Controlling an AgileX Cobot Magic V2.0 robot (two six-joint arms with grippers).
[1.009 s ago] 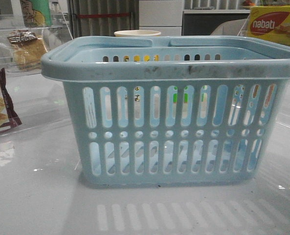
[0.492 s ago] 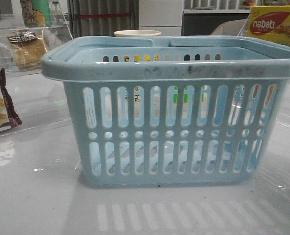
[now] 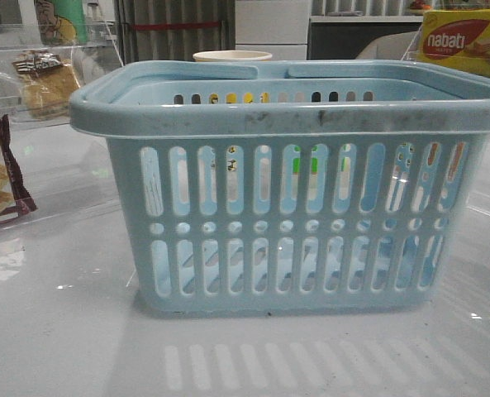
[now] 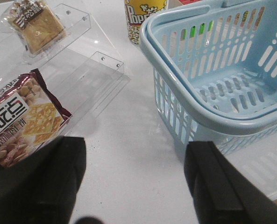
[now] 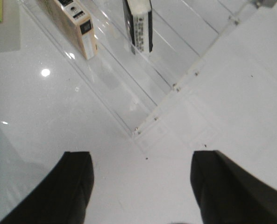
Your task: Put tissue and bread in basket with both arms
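Observation:
The light-blue slotted basket (image 3: 290, 223) fills the middle of the front view and stands empty; the left wrist view shows its open inside (image 4: 231, 84). The bread (image 4: 35, 25), golden slices in a clear bag, lies on a clear acrylic shelf (image 4: 89, 74) beyond my left gripper (image 4: 136, 158), which is open over bare table beside the basket. The bread (image 3: 42, 83) also shows at the far left in the front view. The tissue (image 5: 139, 28), a dark pack with a pale label, stands on a clear acrylic stand ahead of my right gripper (image 5: 140, 172), open and holding nothing.
A maroon-edged cracker packet (image 4: 24, 119) lies close to my left fingers. A popcorn cup (image 4: 145, 16) stands behind the basket. A tan box (image 5: 75, 25) stands next to the tissue. A yellow Nabati box (image 3: 463, 41) sits at the back right.

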